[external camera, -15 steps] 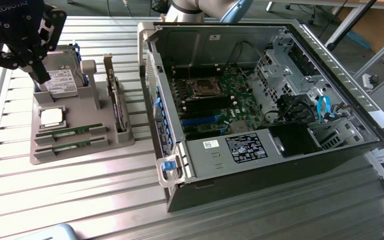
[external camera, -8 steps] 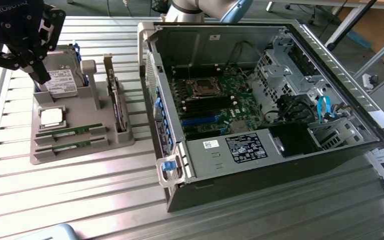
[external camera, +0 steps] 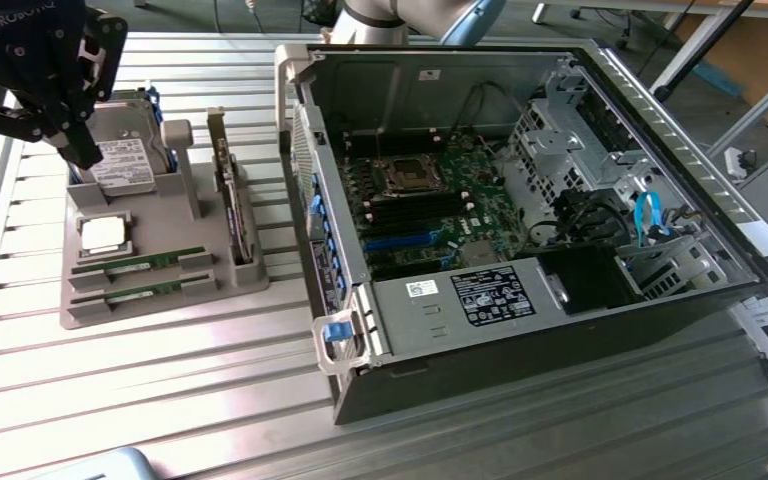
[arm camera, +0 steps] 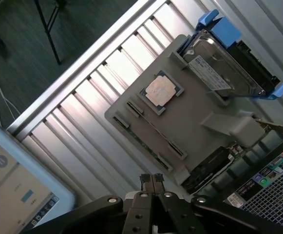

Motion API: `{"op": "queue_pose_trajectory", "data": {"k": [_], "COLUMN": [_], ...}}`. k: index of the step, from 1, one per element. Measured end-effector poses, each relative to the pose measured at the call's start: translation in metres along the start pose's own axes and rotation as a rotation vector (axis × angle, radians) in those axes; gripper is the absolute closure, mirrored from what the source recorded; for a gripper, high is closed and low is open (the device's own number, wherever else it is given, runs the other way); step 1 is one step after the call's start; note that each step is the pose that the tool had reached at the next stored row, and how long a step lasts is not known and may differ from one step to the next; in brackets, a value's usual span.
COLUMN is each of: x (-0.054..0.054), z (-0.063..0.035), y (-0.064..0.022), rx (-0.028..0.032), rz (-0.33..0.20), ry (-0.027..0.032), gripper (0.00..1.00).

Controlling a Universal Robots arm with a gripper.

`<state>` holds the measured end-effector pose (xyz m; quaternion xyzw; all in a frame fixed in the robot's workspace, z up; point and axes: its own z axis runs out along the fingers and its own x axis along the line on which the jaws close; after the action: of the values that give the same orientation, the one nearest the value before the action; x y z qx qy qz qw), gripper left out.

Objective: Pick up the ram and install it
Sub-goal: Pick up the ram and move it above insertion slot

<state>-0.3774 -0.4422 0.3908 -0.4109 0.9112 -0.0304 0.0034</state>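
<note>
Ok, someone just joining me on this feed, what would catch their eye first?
The open computer case with its motherboard bared, filling the middle and the exterior view's right. Next the grey tray at that view's left, carrying a hard drive, a processor and two green ram sticks. The shut gripper hangs over the hard drive end of the tray.

Ribbed metal table point(external camera: 157, 400) above dark floor point(arm camera: 14, 19)

Ram point(external camera: 137, 262) in holder tray point(external camera: 117, 316); tray at exterior view's left of computer case point(external camera: 491, 130).
</note>
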Motion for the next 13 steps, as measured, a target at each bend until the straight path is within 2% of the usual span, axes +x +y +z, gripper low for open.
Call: {"op": "queue_pose_trajectory", "data": {"k": [13], "x": [0.0], "z": [0.0], "y": [0.0], "rx": [0.0116], "rz": [-0.108], "ry": [0.0046], "gripper": [0.9]}}
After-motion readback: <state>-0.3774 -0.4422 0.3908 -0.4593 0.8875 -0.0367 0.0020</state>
